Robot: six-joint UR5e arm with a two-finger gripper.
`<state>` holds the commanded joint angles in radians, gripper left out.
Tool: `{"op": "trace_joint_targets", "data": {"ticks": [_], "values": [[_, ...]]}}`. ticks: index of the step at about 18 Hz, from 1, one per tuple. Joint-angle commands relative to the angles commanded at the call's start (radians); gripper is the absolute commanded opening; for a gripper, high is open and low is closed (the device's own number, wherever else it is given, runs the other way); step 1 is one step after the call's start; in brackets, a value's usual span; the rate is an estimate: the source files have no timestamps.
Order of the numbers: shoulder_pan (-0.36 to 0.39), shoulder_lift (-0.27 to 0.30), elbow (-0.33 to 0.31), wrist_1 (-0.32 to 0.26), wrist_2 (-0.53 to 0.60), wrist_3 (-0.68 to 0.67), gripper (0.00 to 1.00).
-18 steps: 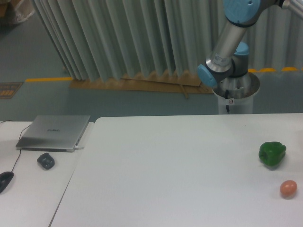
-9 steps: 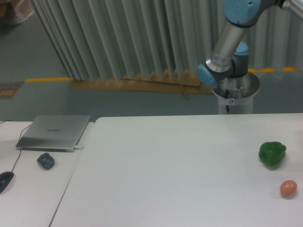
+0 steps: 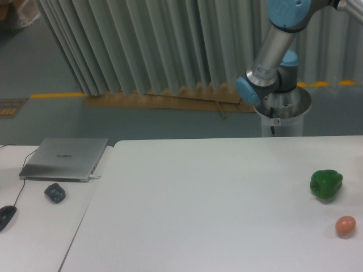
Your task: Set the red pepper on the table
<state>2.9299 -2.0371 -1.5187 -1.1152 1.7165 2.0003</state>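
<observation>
The white table (image 3: pixel 204 204) fills the lower right of the camera view. The red pepper is out of view. Only the arm's base and blue-jointed lower links (image 3: pixel 272 68) show, rising behind the table's far edge and leaving the frame at the top right. The gripper itself is outside the frame.
A green bell pepper (image 3: pixel 326 184) sits near the table's right edge, with a small orange-pink ball (image 3: pixel 345 225) in front of it. On the adjoining desk at left lie a closed laptop (image 3: pixel 65 158), a dark small object (image 3: pixel 55 193) and a mouse (image 3: pixel 5 216).
</observation>
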Motion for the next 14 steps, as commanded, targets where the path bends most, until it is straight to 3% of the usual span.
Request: {"op": "trace_joint_targets", "data": {"ticks": [5,7,8,9,10,14], "values": [[0.003,-0.009,-0.005,0.002,0.008,-0.005,1.0],[0.002,-0.011,-0.005,0.003,0.02,-0.012,0.75],[0.003,-0.011,-0.005,0.003,0.029,-0.012,0.69],[0.003,-0.012,-0.005,0.003,0.035,-0.012,0.5],[0.003,-0.012,-0.005,0.002,0.04,-0.014,0.44],[0.006,-0.005,0.008,-0.005,0.043,-0.012,0.39]]}}
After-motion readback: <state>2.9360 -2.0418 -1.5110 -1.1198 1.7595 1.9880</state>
